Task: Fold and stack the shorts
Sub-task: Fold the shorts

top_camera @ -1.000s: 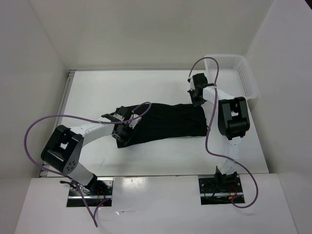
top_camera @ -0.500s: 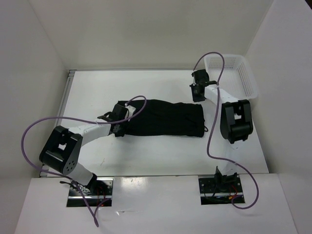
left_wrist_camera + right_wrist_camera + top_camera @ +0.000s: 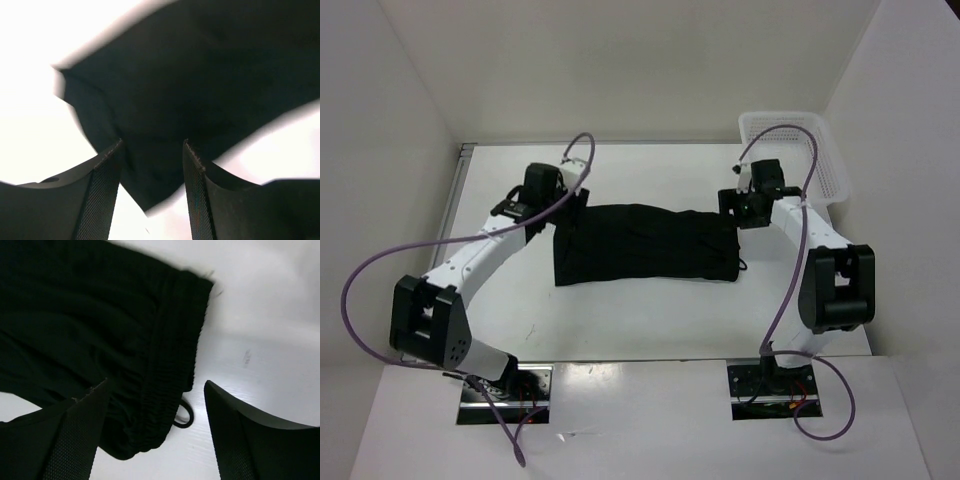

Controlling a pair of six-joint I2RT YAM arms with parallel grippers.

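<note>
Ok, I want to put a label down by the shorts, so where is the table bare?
The table is bare in the strip between the shorts and the near edge, and in a second strip between them and the far edge. It is crowded at the shorts' far corners, where the left gripper and right gripper hover open, and by the basket.

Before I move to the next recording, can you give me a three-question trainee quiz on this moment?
1. True or false: the shorts lie inside the basket.
2. The right gripper is: A) shut on fabric, B) open and holding nothing, C) out of view.
3. Fill in: the elastic waistband is at the shorts' ___ end, by the robot's own sides.
Key: 1 false, they lie folded on the table; 2 B; 3 right.
</note>
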